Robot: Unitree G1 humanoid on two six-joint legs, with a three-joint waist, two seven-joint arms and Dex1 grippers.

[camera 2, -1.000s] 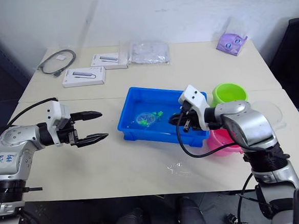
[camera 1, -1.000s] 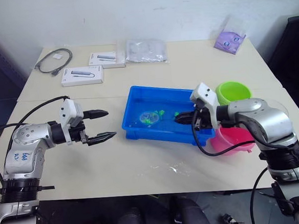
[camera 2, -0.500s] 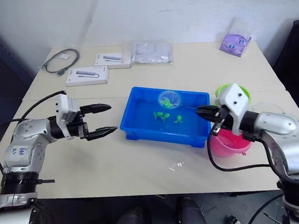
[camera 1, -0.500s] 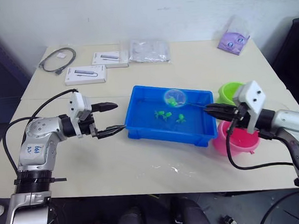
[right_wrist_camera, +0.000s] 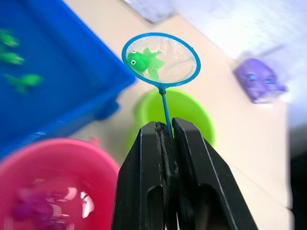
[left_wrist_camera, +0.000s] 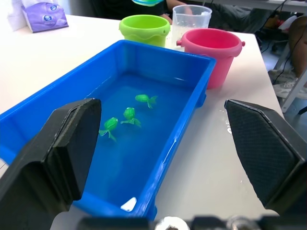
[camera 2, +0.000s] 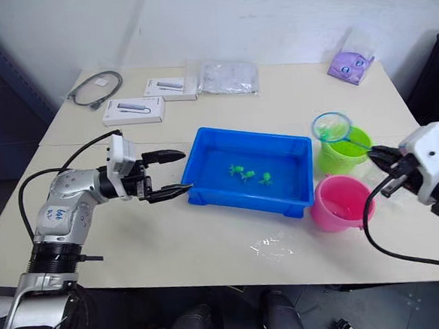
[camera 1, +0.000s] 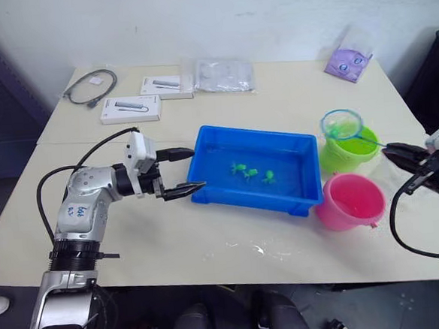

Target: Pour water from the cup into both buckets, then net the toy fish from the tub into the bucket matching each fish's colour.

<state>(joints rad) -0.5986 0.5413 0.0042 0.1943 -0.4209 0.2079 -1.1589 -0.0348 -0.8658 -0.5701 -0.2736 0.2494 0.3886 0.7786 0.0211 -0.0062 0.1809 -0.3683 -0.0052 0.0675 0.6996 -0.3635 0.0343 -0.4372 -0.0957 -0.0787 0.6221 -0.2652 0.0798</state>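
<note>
Above green bucket: right gripper clamped on net, left gripper spread; tilted early, fish likely missed.

This looks like a lab or office test room set up for robot trials, not a home. Two plain cream worktops stand pushed together against a bare white wall. Beyond the left tool, at the far edge, lie a coiled grey cable, two white retail boxes for small electronics, and a clear plastic bag. A purple packet sits at the far corner past the right tool. A dark office chair stands just beside the worktop there.
</note>
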